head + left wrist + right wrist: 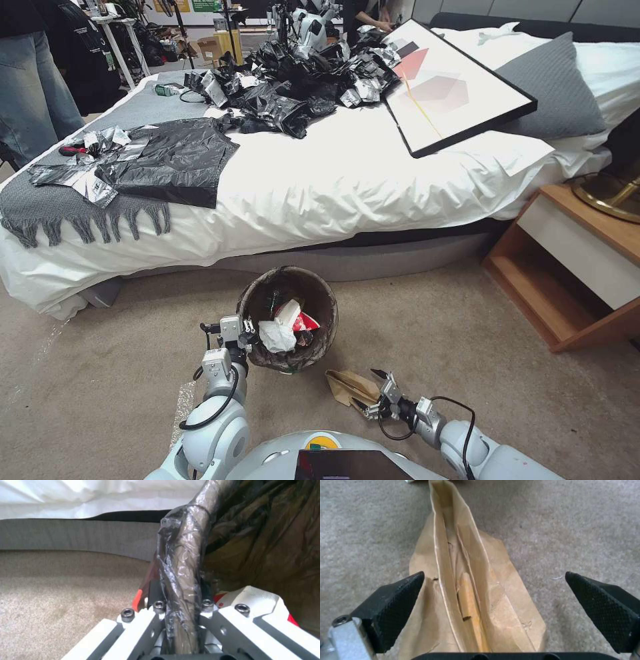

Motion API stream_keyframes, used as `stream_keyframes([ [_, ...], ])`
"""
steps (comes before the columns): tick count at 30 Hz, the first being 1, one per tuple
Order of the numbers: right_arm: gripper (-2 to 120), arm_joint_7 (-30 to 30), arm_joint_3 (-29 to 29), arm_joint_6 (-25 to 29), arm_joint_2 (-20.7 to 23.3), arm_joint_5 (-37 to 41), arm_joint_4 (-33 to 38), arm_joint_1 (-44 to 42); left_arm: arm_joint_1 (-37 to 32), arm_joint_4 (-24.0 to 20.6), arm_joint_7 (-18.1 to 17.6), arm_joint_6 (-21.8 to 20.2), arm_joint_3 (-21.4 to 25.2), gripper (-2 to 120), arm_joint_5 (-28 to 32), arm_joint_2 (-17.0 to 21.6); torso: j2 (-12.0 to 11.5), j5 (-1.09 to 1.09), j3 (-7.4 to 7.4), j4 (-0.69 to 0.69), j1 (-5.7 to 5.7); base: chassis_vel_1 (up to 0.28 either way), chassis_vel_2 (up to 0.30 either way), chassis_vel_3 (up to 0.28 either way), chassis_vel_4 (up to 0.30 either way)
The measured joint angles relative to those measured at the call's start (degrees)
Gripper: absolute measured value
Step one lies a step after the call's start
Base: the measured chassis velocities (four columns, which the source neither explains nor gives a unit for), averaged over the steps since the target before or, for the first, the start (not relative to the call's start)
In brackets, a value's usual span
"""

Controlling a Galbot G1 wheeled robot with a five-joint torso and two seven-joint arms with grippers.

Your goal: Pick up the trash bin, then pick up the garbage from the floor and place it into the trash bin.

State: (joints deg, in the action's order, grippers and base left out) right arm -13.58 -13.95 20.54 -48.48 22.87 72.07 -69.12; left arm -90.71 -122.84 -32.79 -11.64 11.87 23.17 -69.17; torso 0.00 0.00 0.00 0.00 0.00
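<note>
Paper bag (470,585) btwn open right hand (493,605), bin (288,319) beside

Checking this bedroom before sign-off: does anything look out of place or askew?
Yes. A framed picture lies tilted on the bed, its corner overhanging a pillow, and crumpled black plastic sheets are heaped on the duvet, neither where it belongs.
</note>
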Motion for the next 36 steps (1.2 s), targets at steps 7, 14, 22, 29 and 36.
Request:
stream_keyframes([
  [7,92,-0.3,-0.9,0.0,-1.3,-0.6,-2.2,1.5,0.0,0.0,-0.1,0.1,0.0,2,0.0,-0.1,0.0,0.00,0.00,0.00,0.00,0.000,0.000,0.000,0.000],
  [14,60,-0.6,-1.0,0.2,-1.8,-1.0,-3.3,2.0,0.1,0.0,-0.4,0.1,0.0,2,0.1,-0.1,0.0,0.00,0.00,0.00,0.00,0.000,0.000,0.000,0.000],
  [22,27,-1.0,-1.0,0.4,-2.0,-1.1,-3.5,2.0,0.5,0.2,-0.7,0.1,-0.2,2,0.4,-0.2,0.0,0.00,0.00,0.00,0.00,0.000,0.000,0.000,0.000],
  [29,5,-1.0,-1.0,0.4,-2.0,-1.1,-3.3,2.0,0.7,0.3,-0.8,0.1,-0.2,2,0.4,-0.3,0.0,0.00,0.00,0.00,0.00,0.000,0.000,0.000,0.000],
  [36,0,-0.8,-0.9,0.5,-2.0,-1.0,-2.9,2.0,0.9,0.3,-1.0,0.1,-0.3,2,0.5,-0.3,0.0,0.00,0.00,0.00,0.00,0.000,0.000,0.000,0.000],
])
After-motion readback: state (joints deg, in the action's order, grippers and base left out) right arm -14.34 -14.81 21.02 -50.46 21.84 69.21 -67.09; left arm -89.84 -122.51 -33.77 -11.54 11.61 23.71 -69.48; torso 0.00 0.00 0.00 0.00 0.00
